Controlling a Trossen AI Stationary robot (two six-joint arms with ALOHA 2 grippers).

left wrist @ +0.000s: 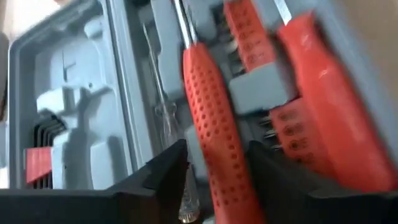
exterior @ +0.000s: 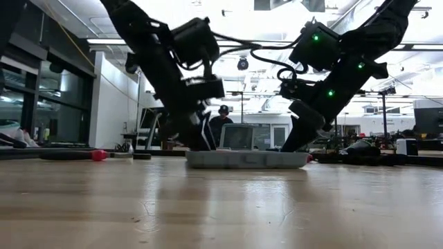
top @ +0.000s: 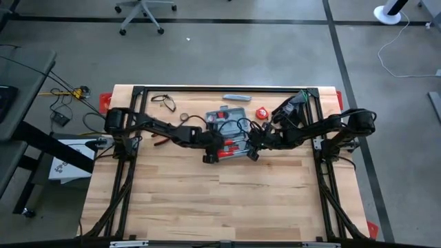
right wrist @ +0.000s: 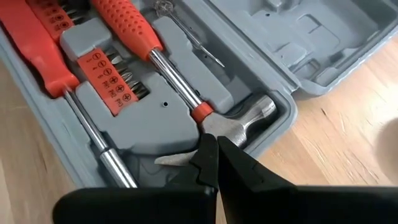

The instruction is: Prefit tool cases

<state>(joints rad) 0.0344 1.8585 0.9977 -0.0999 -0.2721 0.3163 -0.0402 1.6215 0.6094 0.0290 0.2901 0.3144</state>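
The blue-grey tool case (top: 227, 127) lies open at the table's middle, its lid half (left wrist: 68, 124) flat on the far side. In the near half rest a red-handled hammer (right wrist: 180, 87), a red-handled screwdriver (right wrist: 43, 50) and a strip of bits (right wrist: 109, 81). My left gripper (left wrist: 217, 180) is open over the hammer's red handle (left wrist: 214, 118), one finger on each side; whether they touch it I cannot tell. My right gripper (right wrist: 214, 158) is shut at the hammer's steel head (right wrist: 249, 121). My right gripper has its shut fingertips (right wrist: 208, 149) down on the hammer's head, where the shaft joins it (right wrist: 202, 115). They slant down from above on the table's right side. The hammer lies flat in its moulded seat in the case.
A slim grey-blue bar (top: 236, 97) lies near the far edge, with a round red object (top: 261, 112) to its right. A pair of dark-framed glasses and a small red-tipped tool (top: 161, 142) lie to the left. Bare wood (top: 220, 200) stretches toward the near edge.
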